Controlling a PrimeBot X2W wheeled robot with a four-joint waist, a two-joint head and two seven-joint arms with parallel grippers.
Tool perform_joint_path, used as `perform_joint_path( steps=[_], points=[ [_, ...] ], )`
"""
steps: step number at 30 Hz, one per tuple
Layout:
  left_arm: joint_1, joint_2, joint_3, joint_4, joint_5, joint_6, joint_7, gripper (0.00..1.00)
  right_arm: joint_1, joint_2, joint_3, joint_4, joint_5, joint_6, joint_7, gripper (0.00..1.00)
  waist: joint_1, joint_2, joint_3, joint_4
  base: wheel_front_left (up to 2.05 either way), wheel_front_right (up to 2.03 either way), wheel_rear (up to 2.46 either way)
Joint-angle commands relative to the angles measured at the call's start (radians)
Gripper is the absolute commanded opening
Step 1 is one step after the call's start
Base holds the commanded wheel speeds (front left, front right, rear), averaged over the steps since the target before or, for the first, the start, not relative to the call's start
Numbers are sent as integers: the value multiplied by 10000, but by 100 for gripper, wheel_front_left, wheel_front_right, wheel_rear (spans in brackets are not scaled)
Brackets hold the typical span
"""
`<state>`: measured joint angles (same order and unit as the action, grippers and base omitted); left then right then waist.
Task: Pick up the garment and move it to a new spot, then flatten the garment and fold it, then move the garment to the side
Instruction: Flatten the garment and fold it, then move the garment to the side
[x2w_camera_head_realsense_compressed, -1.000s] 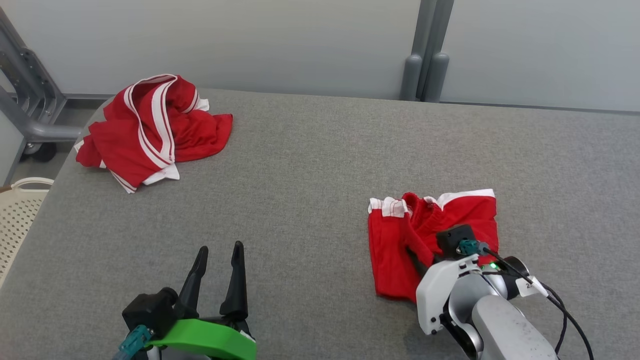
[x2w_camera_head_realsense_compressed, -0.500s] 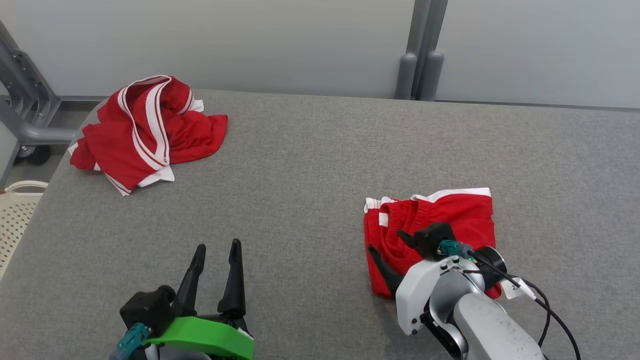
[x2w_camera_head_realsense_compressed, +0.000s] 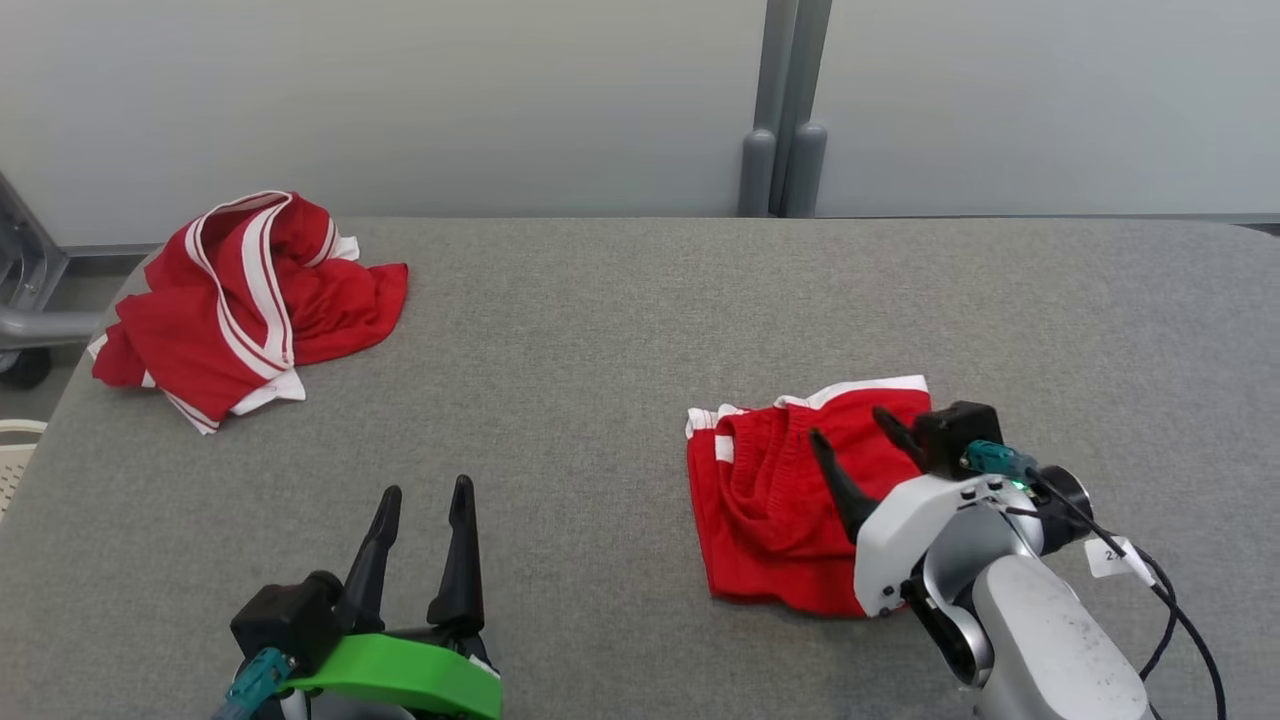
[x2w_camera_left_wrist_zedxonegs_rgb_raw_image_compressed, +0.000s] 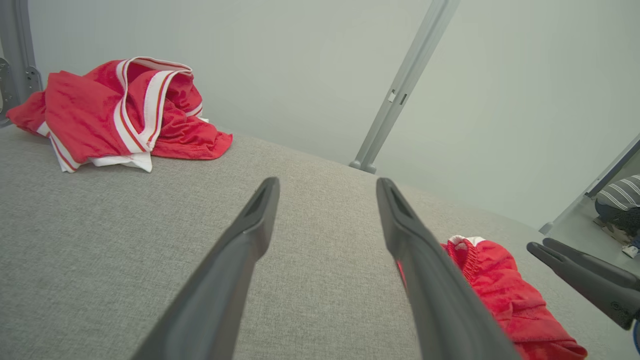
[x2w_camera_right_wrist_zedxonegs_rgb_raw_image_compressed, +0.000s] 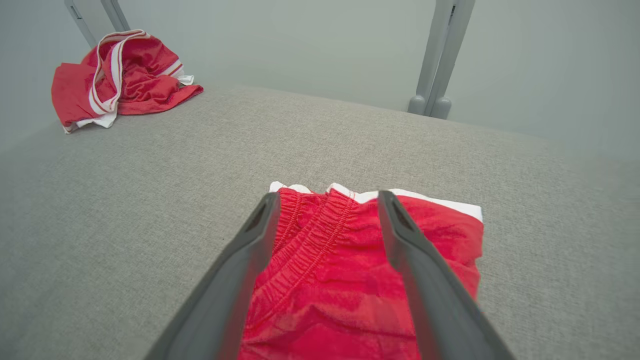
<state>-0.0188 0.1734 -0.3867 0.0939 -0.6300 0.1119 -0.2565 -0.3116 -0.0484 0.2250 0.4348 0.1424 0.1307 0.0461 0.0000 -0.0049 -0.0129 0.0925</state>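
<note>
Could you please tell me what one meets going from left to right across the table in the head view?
Crumpled red garment with white stripes → left gripper with long dark fingers on a green mount → folded red shorts with white trim.

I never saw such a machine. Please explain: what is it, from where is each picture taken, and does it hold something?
This is a wheeled robot with two arms, each ending in a gripper with two long dark fingers. One picture comes from a camera on its head, looking down at a grey table. The other two come from cameras on its wrists, looking along the fingers. On the table lie red shorts, roughly folded, and, far left, a crumpled red and white garment. The left gripper is open above bare table. The right gripper is open over the shorts. Neither holds anything.
</note>
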Motion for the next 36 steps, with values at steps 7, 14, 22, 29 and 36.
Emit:
perform_joint_path(
  steps=[7, 14, 22, 29, 36],
  points=[
    [163, 134, -34, -217, 118, 143, 61, 100, 429, -28, -901, -314, -289, 1, 344, 100, 0, 49, -114, -354, 0, 0, 0],
    [159, 176, -179, -328, 178, 171, 156, 100, 582, -253, -1881, -234, -21, 1, 923, 100, 0, 49, -23, -234, 0, 0, 0],
    [65, 261, -260, -466, 217, 199, 289, 100, 228, -536, -2597, 574, 859, 1, 1911, 100, 0, 49, 156, 312, 0, 0, 0],
    [-46, 339, -288, -588, 251, 244, 353, 100, -171, -794, -2780, 1556, 1777, 1, 2581, 100, 0, 49, 394, 799, 0, 0, 0],
    [-95, 387, -297, -594, 226, 254, 329, 100, -567, -721, -2646, 2514, 2745, 1, 3022, 100, 0, 49, 562, 1002, 0, 0, 0]
  ],
)
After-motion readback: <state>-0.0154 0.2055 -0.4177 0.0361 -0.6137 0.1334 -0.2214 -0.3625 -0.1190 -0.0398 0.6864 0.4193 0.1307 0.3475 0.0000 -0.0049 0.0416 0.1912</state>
